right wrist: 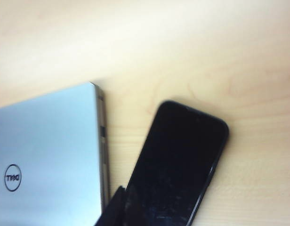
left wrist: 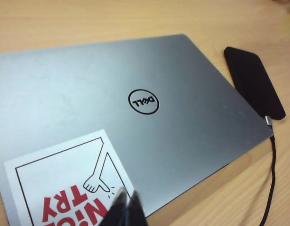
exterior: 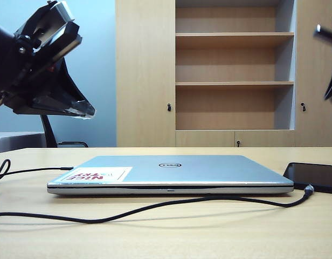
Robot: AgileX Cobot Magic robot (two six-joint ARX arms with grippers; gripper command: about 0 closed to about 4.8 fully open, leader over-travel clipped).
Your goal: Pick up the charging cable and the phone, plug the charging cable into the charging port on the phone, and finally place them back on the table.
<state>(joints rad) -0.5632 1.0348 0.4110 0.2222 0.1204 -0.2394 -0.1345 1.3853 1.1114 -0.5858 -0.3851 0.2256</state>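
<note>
- The phone lay flat near the table's right edge, the charging cable plugged in.
- The left gripper hung clenched, empty, above the laptop.
- The right gripper hovered clenched, empty, over the phone.

Left gripper: black tapered fingers, silver bracket. Right gripper: black.

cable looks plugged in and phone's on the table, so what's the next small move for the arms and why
Probably just back both arms away. The charging cable plug already meets the end of the phone, which lies flat on the table beside the laptop. Both the left end effector and right end effector are shut and hold nothing.
</note>
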